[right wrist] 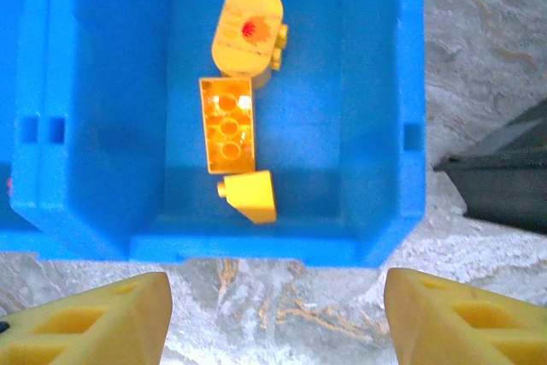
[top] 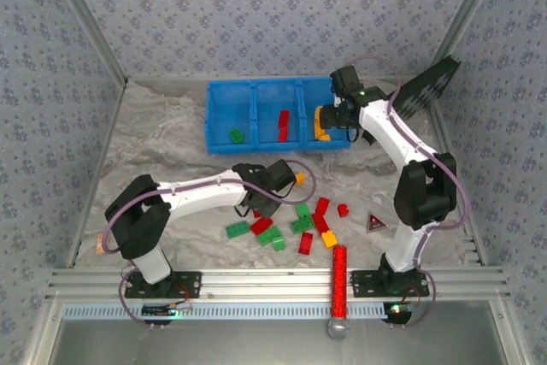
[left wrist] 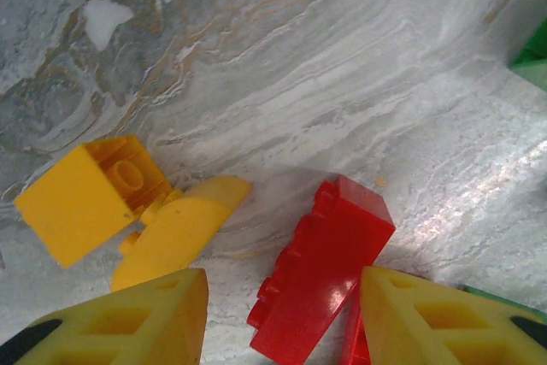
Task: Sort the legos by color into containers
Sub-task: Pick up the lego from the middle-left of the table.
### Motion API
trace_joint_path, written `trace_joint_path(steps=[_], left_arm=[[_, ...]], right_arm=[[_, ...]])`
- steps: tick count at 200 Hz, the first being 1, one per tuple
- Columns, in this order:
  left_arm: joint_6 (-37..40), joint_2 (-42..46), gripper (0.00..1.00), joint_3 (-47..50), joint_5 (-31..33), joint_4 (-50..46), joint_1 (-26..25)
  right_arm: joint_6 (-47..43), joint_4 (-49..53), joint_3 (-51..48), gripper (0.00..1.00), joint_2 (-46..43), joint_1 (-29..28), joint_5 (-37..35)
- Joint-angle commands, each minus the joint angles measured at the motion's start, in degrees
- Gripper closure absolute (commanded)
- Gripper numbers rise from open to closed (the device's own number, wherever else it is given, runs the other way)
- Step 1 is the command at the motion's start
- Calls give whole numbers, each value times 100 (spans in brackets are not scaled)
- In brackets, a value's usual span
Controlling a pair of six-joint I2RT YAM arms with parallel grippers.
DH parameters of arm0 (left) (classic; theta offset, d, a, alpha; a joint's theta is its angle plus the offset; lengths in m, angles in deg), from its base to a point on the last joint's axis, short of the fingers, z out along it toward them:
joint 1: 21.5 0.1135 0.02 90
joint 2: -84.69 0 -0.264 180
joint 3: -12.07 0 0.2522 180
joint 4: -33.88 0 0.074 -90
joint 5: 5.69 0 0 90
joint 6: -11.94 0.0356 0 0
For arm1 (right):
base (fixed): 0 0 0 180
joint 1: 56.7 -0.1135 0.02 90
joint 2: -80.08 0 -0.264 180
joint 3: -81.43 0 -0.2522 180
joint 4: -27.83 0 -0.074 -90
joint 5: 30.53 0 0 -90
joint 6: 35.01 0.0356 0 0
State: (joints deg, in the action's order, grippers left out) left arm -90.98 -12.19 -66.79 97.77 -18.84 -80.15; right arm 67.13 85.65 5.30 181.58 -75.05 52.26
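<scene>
The left claw (left wrist: 284, 318) hangs low over the marbled tabletop (left wrist: 342, 57) with its yellow fingers (left wrist: 128, 322) apart. A red brick (left wrist: 320, 267) lies tilted on the table between them, close against the right-hand finger with a clear gap on the other side (so nothing is clamped). Just past its left finger sits a yellow brick (left wrist: 81, 203) rolled over so its hollow underside shows, with a yellow curved piece (left wrist: 179, 228) right up against it. From above, the loose legos (top: 291, 224), red and green with one orange, lie scattered beside that claw toward the near edge of the table. The right claw (right wrist: 278, 305) hovers over the near wall of the blue bin (right wrist: 376, 237), at its right-end compartment, with its fingers wide apart and nothing between them. Straight ahead of it, three yellow pieces lie in a line on the compartment floor: a yellow slope (right wrist: 248, 196) nearest, then an upturned yellow block (right wrist: 228, 130), then a rounded yellow piece (right wrist: 248, 27) farthest. A black dotted panel (right wrist: 504, 177) sits off to its right, outside the bin. To its left, the middle compartment holds a long red piece (top: 283, 124) and the far one a small green brick (top: 235, 135).
</scene>
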Motion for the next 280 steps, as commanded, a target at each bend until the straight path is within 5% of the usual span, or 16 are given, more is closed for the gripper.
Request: trace_joint_path(steps=[1,166,200,240,280], left_arm=[[455,-150,50,-161,127,-65,-67],[739,-733,52,-128,-240,242,-221],[683,-866,63,-151,-222,257,-217],[616,-980,85,-203,-101,317,-213],[631,-725,91,-428,90,339,-28]], right_arm=[[-81,116,-295,31,-314,38,-191],[34,78,-781,30,-591,293,-203],[22,147,-771,30,-602,296,-237],[25,272,-938,30,-864,283,-297],[94,368,-1528,30,-1580,178,18]])
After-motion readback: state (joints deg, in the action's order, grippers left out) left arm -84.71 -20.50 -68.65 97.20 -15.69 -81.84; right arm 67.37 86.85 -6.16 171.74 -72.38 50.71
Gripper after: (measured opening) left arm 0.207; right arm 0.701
